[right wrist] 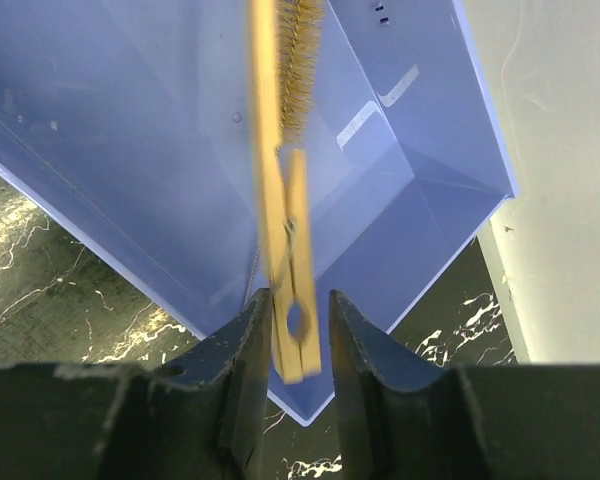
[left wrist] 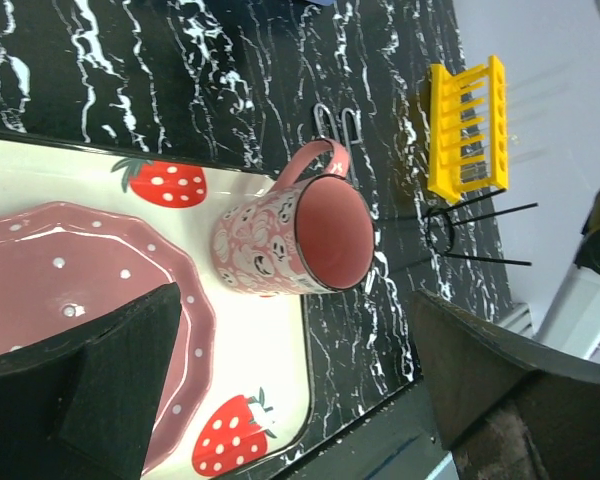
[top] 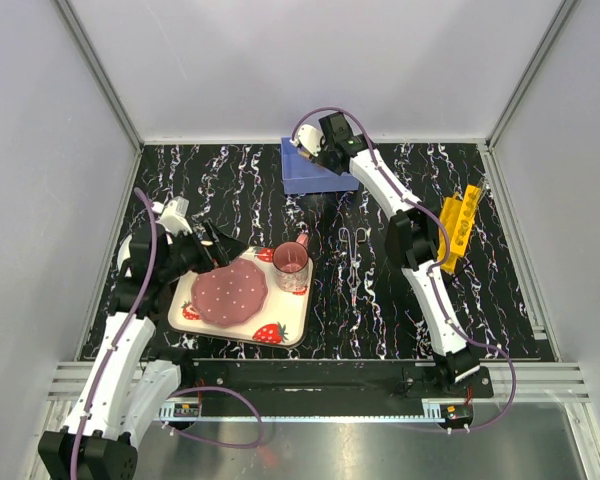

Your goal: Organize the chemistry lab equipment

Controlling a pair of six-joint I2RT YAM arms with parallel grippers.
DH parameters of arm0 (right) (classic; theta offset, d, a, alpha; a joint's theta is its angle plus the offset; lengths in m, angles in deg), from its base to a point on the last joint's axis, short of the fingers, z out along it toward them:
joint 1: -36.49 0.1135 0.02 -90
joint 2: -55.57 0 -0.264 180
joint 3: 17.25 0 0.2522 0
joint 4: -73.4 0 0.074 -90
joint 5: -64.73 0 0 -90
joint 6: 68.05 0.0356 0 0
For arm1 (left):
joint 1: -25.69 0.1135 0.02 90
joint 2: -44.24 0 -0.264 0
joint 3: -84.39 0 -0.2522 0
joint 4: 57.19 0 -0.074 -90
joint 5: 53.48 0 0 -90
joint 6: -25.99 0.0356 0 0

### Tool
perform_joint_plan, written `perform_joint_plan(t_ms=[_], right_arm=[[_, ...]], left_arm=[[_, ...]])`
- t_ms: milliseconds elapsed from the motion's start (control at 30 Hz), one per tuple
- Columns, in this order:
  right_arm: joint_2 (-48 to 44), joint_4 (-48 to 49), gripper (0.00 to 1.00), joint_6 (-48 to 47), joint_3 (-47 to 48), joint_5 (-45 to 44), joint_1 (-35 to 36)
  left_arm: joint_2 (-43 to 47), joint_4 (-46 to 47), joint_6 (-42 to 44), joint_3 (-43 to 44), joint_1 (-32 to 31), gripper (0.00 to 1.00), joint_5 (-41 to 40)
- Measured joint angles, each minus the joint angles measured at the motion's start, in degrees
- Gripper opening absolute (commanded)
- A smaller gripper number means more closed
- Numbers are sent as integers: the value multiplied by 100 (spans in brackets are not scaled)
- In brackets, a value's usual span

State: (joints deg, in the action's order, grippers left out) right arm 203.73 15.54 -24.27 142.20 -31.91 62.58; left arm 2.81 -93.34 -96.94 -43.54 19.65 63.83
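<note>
Jaws of right pincer point(right wrist: 300, 305) flank wooden clamp point(right wrist: 289, 225) over blue bin point(right wrist: 130, 150).

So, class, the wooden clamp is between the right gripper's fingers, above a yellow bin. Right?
No: the bin is blue, not yellow. The wooden clamp is between the right gripper's fingers above it; the right wrist view shows this.

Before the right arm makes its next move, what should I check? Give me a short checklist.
1. Right claw above the blue bin: ok.
2. Wooden clamp gripped firmly: no; it sits between the opening fingers, blurred.
3. Clamp aimed into the bin: ok.
4. Left claw open, clear of the bin: ok.
5. Forceps and yellow rack put away: not ok; both lie on the table.
</note>
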Motion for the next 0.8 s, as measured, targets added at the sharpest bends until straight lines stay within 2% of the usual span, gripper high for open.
perform_joint_plan(t_ms=[133, 367, 467, 667, 800], right_arm=[[0, 17, 41, 7, -13, 0, -2], [-4, 2, 43, 103, -44, 4, -2], [-170, -149, 49, 380, -212, 101, -2], [-1637, -610, 55, 1351, -1488, 1351, -33], [-3091, -647, 61, 1851, -2603, 2275, -44]], left_arm=[[11, 39, -157, 61, 0, 99, 254], [74, 140, -354, 203, 0, 99, 570], [85, 144, -422, 271, -2, 99, 748], [28, -35, -431, 682, -385, 99, 833], [-188, -212, -345, 1132, -1421, 99, 407]])
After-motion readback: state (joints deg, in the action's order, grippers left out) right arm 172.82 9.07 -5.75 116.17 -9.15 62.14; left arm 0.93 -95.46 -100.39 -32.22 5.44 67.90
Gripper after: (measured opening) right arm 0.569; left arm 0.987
